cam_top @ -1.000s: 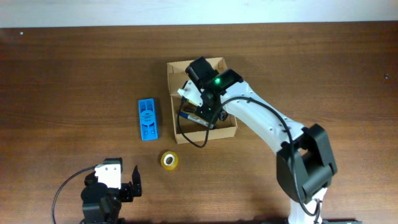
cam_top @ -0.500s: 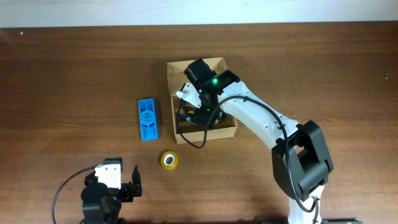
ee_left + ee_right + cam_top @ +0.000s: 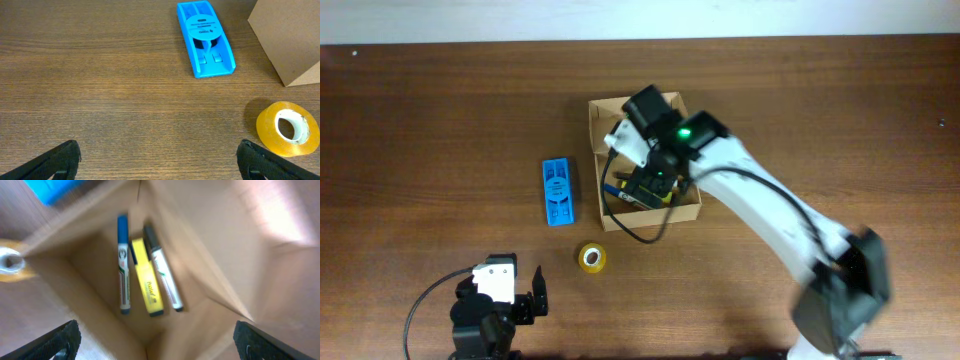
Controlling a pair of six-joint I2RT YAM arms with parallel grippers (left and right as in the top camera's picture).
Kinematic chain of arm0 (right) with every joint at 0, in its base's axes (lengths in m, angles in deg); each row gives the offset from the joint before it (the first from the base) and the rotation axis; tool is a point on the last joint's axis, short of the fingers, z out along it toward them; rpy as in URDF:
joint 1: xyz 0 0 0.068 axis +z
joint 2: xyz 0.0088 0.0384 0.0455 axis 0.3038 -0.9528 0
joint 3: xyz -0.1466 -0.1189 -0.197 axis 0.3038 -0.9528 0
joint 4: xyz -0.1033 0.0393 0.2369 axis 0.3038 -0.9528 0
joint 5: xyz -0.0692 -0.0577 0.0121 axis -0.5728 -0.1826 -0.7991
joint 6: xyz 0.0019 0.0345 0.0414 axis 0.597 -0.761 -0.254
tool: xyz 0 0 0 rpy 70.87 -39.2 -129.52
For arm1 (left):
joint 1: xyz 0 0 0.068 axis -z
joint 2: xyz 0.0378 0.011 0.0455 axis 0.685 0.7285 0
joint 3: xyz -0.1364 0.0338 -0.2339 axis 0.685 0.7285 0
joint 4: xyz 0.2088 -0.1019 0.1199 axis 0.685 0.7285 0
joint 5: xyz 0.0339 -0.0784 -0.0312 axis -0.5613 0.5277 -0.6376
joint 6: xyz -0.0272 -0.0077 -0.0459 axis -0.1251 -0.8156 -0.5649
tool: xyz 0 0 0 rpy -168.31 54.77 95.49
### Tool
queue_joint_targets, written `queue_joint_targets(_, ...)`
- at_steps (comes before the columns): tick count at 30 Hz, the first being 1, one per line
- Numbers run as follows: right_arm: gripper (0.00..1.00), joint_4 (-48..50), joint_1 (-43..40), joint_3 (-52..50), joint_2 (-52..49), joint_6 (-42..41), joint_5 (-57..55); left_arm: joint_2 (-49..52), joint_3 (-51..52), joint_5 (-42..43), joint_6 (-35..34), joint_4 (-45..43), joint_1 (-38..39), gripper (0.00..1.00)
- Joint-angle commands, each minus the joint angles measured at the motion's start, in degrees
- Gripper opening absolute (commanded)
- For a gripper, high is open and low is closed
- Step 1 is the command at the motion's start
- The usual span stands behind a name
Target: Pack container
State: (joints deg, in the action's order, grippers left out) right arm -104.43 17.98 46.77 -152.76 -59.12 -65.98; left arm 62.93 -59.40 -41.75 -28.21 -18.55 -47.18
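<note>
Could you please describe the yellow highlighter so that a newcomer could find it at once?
Look for the open cardboard box near the middle of the wooden table. On its floor, side by side, lie a blue-capped marker, the yellow highlighter in the middle, and a white marker with a black cap. The highlighter alone has a yellow body, broader than either neighbour's.

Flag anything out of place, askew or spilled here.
Nothing stands out. Three markers lie side by side on the floor of the container; the tape roll and blue plastic object rest flat on the table, apart from it.
</note>
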Motion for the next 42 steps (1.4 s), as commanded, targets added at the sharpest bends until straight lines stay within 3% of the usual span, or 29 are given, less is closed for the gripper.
queue_joint_targets(1,0.99,-1.18,-0.44,1.31,11.26,-4.83,0.33,-0.28,0.37,0.04,0.94,0.09,-0.2,1.0)
queue_joint_targets(9,0.99,-1.77,-3.87,-8.2,29.79,-11.67,-4.9,-0.28,0.37,0.04,0.94,0.09,-0.2,1.0)
queue_joint_targets(23,0.99,4.66,-3.96,-37.83,67.76,-25.24,-11.8,-0.28,0.37,0.04,0.94,0.09,-0.2,1.0)
queue_joint_targets(27,0.99,5.05,-3.96,-44.41,77.66,-25.53,-11.78,-0.28,0.37,0.04,0.92,0.09,-0.2,1.0)
queue_joint_targets(42,0.99,3.69,-3.96,-45.33,81.59,-25.49,-11.74,-0.28,0.37,0.04,0.94,0.09,-0.2,1.0)
